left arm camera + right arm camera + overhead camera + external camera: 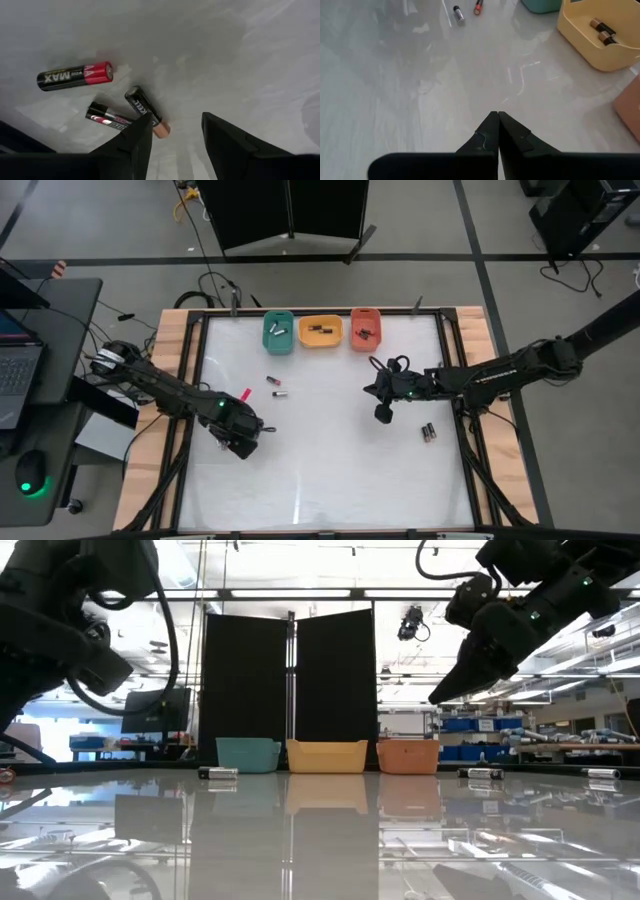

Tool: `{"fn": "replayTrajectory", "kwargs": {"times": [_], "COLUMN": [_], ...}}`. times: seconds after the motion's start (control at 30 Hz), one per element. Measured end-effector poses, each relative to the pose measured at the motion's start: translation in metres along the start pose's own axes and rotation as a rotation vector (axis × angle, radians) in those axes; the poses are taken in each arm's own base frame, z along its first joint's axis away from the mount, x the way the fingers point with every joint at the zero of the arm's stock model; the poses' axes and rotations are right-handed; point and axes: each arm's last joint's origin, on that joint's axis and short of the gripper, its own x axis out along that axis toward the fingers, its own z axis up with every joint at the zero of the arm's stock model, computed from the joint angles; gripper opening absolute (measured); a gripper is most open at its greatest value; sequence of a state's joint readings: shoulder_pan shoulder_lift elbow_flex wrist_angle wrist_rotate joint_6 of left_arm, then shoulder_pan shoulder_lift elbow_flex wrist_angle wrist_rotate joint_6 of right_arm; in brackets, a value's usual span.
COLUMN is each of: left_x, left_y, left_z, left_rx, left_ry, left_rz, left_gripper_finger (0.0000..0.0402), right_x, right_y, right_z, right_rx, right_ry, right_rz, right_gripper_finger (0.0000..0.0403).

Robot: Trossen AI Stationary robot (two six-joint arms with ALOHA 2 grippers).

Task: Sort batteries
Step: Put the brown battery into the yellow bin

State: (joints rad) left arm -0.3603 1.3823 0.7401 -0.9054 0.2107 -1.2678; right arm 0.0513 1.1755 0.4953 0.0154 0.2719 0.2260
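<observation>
The tabletop was glossy white, the trays green, orange and red (one battery black with a red end).

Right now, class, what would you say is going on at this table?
Two robot arms are sorting batteries into three trays at the table's far edge: a green tray, an orange tray and a red tray, each already holding some. The left gripper is open above the table near its left side, with three loose batteries ahead of it. The right gripper is shut and holds nothing, right of centre. Two more batteries lie near it.
</observation>
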Motion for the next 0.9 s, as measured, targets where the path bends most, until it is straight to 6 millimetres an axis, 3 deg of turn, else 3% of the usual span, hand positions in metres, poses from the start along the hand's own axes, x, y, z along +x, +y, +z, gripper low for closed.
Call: {"fn": "replayTrajectory", "kwargs": {"times": [0.67,0.9], "left_x": [0.02,0.02], "left_y": [0.014,0.009], "left_z": [0.001,0.002], "left_rx": [-0.05,0.023], "left_ry": [-0.024,-0.039], "left_rz": [0.032,-0.016], "left_gripper_finger": [0.0176,0.0135], "right_x": [-0.001,-0.001], "right_y": [0.002,0.002], "right_z": [0.0,0.0], "right_rx": [-0.009,-0.009], "right_ry": [-0.006,-0.006], "right_rz": [-0.014,-0.014], "right_gripper_finger": [0.0011,0.0011]}}
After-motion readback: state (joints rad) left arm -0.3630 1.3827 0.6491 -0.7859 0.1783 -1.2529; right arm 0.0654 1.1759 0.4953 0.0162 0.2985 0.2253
